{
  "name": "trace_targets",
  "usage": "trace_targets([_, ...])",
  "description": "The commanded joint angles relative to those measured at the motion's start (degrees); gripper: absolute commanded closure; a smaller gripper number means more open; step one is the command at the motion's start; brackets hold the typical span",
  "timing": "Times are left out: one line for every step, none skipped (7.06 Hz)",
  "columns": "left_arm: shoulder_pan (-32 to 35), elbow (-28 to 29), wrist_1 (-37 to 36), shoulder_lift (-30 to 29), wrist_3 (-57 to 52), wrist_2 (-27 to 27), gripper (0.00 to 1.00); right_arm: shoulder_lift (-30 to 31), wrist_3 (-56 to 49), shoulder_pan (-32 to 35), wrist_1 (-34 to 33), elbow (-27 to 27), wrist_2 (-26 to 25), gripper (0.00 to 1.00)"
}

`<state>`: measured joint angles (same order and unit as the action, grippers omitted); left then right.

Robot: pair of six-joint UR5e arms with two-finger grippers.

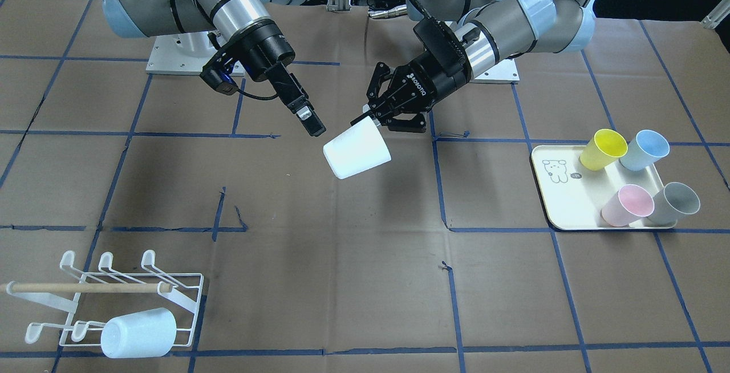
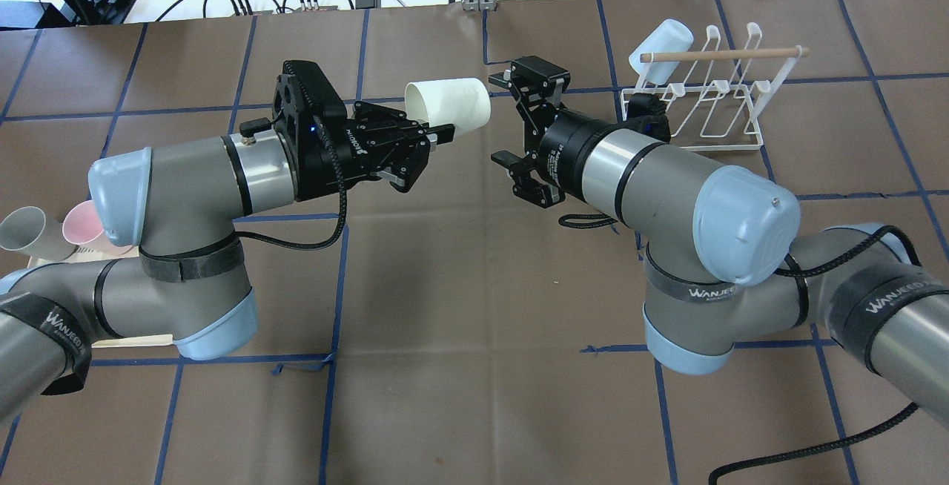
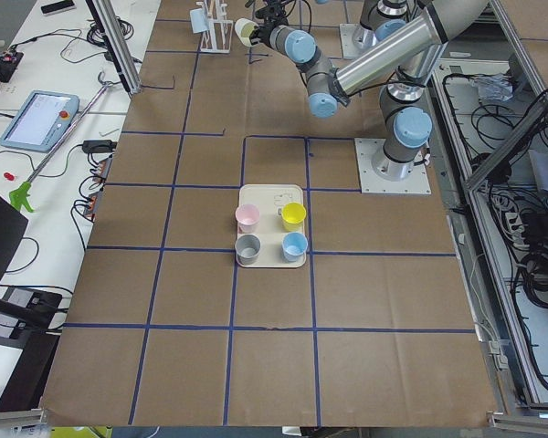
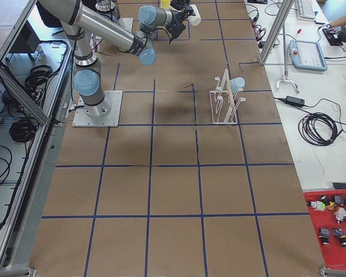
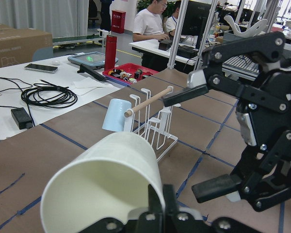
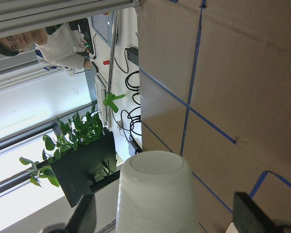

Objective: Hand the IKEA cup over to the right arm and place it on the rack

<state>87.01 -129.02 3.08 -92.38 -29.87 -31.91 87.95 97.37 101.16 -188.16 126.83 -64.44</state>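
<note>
My left gripper [image 2: 434,133] is pinching the rim of the white IKEA cup [image 2: 448,103], with, as it seems, one finger inside the mouth and the other outside. The cup lies on its side in the air, over the middle of the tabletop and somewhat nearer to the far edge. Its closed bottom points to the right gripper [image 2: 506,118], whose fingers are spread wide just in front of it. I see no contact between them. So I judge that the step in hand is the transfer, and that the take is not yet made. The next move, I think, calls for the right arm [image 2: 667,173] to go forward until its fingers stand on both sides of the cup wall. Then they press together, and only after this may the left let go. The rack [image 2: 700,99] stands near the far edge, on the robot's right half. A pale blue cup [image 2: 656,47] hangs on one end prong, and other prongs are free. The cream tray [image 1: 556,202] lies toward the left end.
</note>
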Motion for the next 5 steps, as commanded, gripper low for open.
trace_targets([0.0, 0.0, 0.0, 0.0, 0.07, 0.0, 0.94, -1.45, -0.08, 2.01, 1.83, -1.84, -2.0, 0.01])
trace_targets([0.0, 0.0, 0.0, 0.0, -0.01, 0.0, 0.94, -2.69, -0.08, 2.46, 1.92, -2.98, -2.09, 0.01])
trace_targets([0.09, 0.0, -0.09, 0.0, 0.07, 0.0, 0.94, -3.74, -0.08, 2.55, 1.92, -4.38, -2.09, 0.01])
trace_targets([0.09, 0.0, -0.09, 0.0, 0.07, 0.0, 0.94, -5.06, -0.08, 2.64, 1.92, -5.79, -2.09, 0.01])
trace_targets([0.09, 0.0, -0.09, 0.09, -0.01, 0.0, 0.94, -6.46, -0.08, 3.6, 1.92, -7.02, -2.18, 0.01])
